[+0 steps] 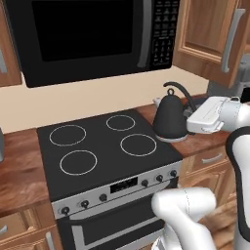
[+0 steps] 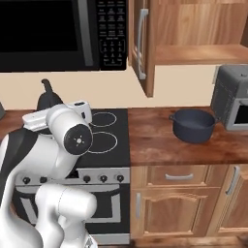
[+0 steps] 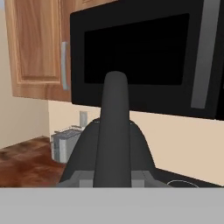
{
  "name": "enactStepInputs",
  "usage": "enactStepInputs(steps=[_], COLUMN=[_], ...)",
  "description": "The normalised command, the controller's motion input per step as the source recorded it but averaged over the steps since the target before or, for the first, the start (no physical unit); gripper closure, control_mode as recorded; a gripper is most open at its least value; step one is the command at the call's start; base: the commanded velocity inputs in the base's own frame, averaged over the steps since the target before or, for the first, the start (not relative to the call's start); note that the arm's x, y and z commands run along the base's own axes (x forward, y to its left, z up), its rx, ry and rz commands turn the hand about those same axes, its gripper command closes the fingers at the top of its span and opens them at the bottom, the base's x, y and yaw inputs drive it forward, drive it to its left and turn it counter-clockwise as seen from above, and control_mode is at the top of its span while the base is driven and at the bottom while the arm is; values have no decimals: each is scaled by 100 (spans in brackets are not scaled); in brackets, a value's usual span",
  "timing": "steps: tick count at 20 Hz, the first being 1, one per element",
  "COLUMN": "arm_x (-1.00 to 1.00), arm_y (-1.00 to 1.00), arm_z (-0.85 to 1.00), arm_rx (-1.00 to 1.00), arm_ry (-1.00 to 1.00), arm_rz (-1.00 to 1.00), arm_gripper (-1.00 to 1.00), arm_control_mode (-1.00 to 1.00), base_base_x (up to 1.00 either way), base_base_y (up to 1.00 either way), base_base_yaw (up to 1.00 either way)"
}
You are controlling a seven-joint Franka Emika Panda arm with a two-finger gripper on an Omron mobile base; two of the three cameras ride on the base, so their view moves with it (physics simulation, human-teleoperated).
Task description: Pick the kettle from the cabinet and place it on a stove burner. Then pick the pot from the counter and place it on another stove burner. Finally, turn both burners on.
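Note:
The black cone-shaped kettle [image 1: 170, 119] stands upright at the right edge of the black cooktop [image 1: 97, 146], its pale base rim low over the seam with the counter [image 1: 200, 141]. Whether it touches, I cannot tell. My gripper [image 1: 191, 113] reaches in from the right and is shut on the kettle's arched handle [image 3: 114, 127], which rises between the two fingertips of the gripper [image 3: 113, 177] in the hand view. The smallest burner ring [image 1: 120, 122] lies just left of the kettle. The dark blue-grey pot [image 2: 193, 125] sits on the counter [image 2: 160, 145] below the open cabinet [image 2: 193, 53].
A black microwave [image 1: 88, 34] hangs over the cooktop, close above the kettle's handle. Three larger burner rings mark the glass, and knobs [image 1: 145, 183] line the stove front. A grey toaster oven [image 2: 232, 97] stands right of the pot. The cabinet door [image 2: 140, 43] is swung open.

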Motion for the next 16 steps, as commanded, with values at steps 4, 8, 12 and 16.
enactStepInputs(steps=[4,8,12,16], arm_x=[0,0,0,0], arm_y=[0,0,0,0], arm_z=[0,0,0,0], arm_rx=[0,0,0,0], arm_ry=[0,0,0,0], arm_rz=[0,0,0,0], arm_gripper=[100,100,100,100], arm_control_mode=[100,100,100,100], base_base_x=[36,34,35,37], base_base_y=[7,9,7,3], base_base_yaw=[0,0,0,0])
